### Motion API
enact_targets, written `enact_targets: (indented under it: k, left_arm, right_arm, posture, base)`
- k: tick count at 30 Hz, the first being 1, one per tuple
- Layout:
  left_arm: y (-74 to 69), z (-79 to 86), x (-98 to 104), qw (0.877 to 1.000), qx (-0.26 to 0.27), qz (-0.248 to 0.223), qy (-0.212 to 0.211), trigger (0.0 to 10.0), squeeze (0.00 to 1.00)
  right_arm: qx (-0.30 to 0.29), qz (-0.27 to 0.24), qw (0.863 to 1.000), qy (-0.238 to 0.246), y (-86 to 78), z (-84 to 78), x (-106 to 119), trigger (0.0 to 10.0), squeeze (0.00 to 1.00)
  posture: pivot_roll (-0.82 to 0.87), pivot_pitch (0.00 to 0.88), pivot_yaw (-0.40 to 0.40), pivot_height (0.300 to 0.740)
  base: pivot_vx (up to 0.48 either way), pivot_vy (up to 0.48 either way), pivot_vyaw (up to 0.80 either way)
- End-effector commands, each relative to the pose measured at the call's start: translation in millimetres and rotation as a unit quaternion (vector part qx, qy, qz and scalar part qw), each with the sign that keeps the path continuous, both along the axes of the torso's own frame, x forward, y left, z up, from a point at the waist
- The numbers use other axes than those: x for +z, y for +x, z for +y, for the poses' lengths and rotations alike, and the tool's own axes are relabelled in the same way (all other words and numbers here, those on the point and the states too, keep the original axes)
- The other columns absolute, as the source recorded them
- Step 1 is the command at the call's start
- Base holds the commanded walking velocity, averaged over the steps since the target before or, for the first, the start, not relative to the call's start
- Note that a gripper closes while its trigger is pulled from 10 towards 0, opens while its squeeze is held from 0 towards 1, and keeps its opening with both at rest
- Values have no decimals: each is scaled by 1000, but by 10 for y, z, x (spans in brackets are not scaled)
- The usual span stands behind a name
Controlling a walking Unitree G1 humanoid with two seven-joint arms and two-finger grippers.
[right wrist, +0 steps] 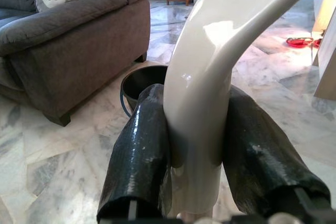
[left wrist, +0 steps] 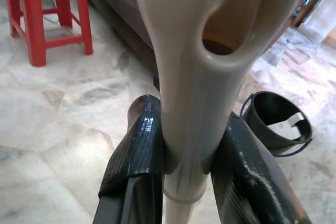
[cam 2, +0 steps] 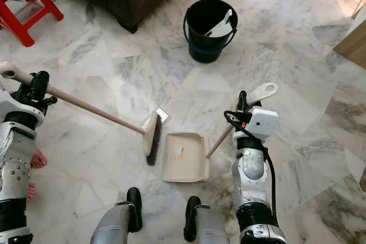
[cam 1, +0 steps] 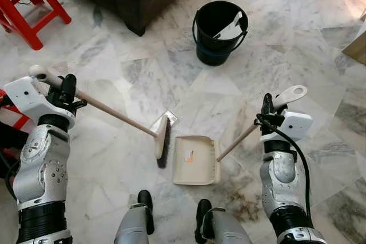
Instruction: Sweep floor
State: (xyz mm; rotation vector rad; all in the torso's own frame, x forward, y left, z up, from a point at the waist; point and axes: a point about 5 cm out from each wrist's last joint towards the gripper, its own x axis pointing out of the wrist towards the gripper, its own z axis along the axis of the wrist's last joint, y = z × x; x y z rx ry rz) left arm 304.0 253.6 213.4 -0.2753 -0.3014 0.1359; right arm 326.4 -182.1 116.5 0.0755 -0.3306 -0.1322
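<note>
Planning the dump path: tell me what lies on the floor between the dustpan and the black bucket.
Bare marble floor separates the dustpan from the black bucket; nothing lies there, as the left eye view shows.

Left pincer [cam 2: 35,92] grips the broom [cam 2: 150,135]; right pincer [cam 2: 242,105] grips the dustpan [cam 2: 183,157] beside it.

Silver arms [cam 1: 41,164] — black cables, white wrist housings [cam 1: 295,124]

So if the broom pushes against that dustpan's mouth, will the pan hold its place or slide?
The dustpan looks like thin, light plastic on polished marble floor, so alone it would likely skid. The right hand is clamped on its long handle, which probably braces it, though the pan may pivot slightly.
</note>
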Motion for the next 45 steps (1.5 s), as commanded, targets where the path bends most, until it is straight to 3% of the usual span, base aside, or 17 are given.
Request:
enact_targets:
  k: [1,6,13,17,22,31,36,40,42,44,45]
  left_arm:
    - [-56,34,34,1000,13,-13,25,10000,0]
    - [-58,39,-21,999,18,-5,34,10000,0]
    - [-54,95,-255,999,28,19,16,10000,0]
    - [-36,124,-429,999,27,39,-23,10000,0]
    - [-1,65,-584,993,2,47,-105,10000,0]
    - [19,-83,-663,977,-14,37,-212,10000,0]
    - [2,-170,-701,967,-22,38,-251,10000,0]
    - [-27,-184,-722,968,-21,43,-246,10000,0]
    - [-37,-116,-621,980,-10,33,-196,10000,0]
    - [-34,-105,-580,984,-10,29,-175,10000,0]
    - [-33,-121,-449,995,-12,18,-100,10000,0]
  right_arm:
    - [0,56,998,16,-77,1,-242,10000,0]
    - [1,55,998,15,-71,-1,-233,10000,0]
    - [1,54,998,12,-76,-20,-228,10000,0]
    - [0,53,999,9,-79,-47,-220,10000,0]
    - [-1,52,999,3,-76,-81,-204,10000,0]
    - [2,53,999,0,-67,-91,-187,10000,0]
    - [4,53,999,1,-56,-74,-181,10000,0]
    - [4,53,999,1,-45,-63,-173,10000,0]
    - [2,54,999,-1,-39,-71,-169,10000,0]
    - [1,56,998,-3,-35,-76,-173,10000,0]
    - [-2,58,998,-3,-28,-89,-173,10000,0]
  posture:
    - [128,402,-40,740]
    - [124,400,-41,740]
    - [108,398,-50,740]
    - [100,396,-55,740]
    - [84,395,-65,740]
    - [79,393,-76,740]
    - [81,391,-77,740]
    - [81,389,-78,740]
    - [87,385,-78,740]
    - [89,382,-78,740]
    - [93,376,-77,740]
  base:
    - [0,0,0]
    - [0,0,0]
    - [0,0,0]
    - [0,0,0]
    - [0,0,0]
    - [0,0,0]
    - [0,0,0]
    - [0,0,0]
    - [0,0,0]
    - [0,0,0]
    - [0,0,0]
